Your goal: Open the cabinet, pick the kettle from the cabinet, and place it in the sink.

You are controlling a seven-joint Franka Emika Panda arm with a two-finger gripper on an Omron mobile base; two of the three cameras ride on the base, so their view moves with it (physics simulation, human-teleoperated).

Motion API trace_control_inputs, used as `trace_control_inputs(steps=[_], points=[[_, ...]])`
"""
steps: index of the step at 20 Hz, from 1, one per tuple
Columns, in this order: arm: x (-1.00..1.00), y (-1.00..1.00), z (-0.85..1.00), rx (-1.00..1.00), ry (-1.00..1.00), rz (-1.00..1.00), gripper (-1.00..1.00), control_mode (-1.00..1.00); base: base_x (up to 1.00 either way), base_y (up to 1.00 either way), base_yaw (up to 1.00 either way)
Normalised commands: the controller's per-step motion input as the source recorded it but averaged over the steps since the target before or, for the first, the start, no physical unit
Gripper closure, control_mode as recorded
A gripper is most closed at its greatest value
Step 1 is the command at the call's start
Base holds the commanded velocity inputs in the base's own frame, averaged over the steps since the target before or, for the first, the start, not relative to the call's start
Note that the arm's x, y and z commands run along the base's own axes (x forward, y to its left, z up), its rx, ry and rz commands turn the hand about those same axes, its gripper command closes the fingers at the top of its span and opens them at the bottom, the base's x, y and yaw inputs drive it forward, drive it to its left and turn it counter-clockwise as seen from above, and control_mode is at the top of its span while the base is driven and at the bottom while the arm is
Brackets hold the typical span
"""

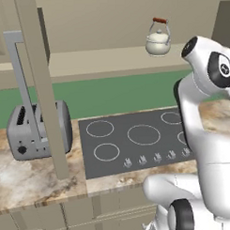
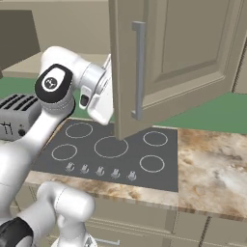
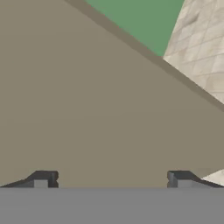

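Observation:
The beige wall cabinet stands open; its door (image 2: 188,58) swings out over the cooktop, its long silver handle (image 2: 139,67) facing outward. In the left base view the door (image 1: 40,82) is edge-on. On the cabinet's bottom shelf (image 1: 101,58) the cream-white kettle (image 1: 158,42) sits upright, its reddish wood grip on top. My gripper (image 3: 111,180) is open with nothing between its fingertips (image 3: 41,179), close to a flat beige panel. From the right base view the hand (image 2: 99,99) sits behind the door's left edge, fingers hidden. The sink is out of view.
A black cooktop (image 1: 136,139) with white rings lies below the cabinet on the marbled counter (image 2: 212,159). A silver toaster (image 1: 35,131) stands left of it. A green wall strip (image 1: 111,96) runs behind. My white arm (image 1: 206,113) rises at the right.

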Motion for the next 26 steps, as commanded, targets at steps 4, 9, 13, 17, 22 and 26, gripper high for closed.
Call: trace_control_inputs(steps=[4,9,13,17,22,26], points=[[-0.28,-0.54,-0.02,0.0,-0.07,-0.08,-1.0,-1.0,0.0,0.0,0.0],[-0.39,-0.56,0.0,0.0,-0.09,-0.04,-1.0,-1.0,0.0,0.0,0.0],[-0.36,-0.64,0.0,0.0,-0.08,0.0,-1.0,-1.0,0.0,0.0,0.0],[-0.35,-0.68,0.0,0.0,-0.06,0.0,-1.0,-1.0,0.0,0.0,0.0],[-0.29,-0.62,0.0,0.0,-0.01,0.0,-1.0,-1.0,0.0,0.0,0.0],[-0.11,-0.34,-0.07,0.0,0.02,0.03,-1.0,-1.0,0.0,0.0,0.0]])
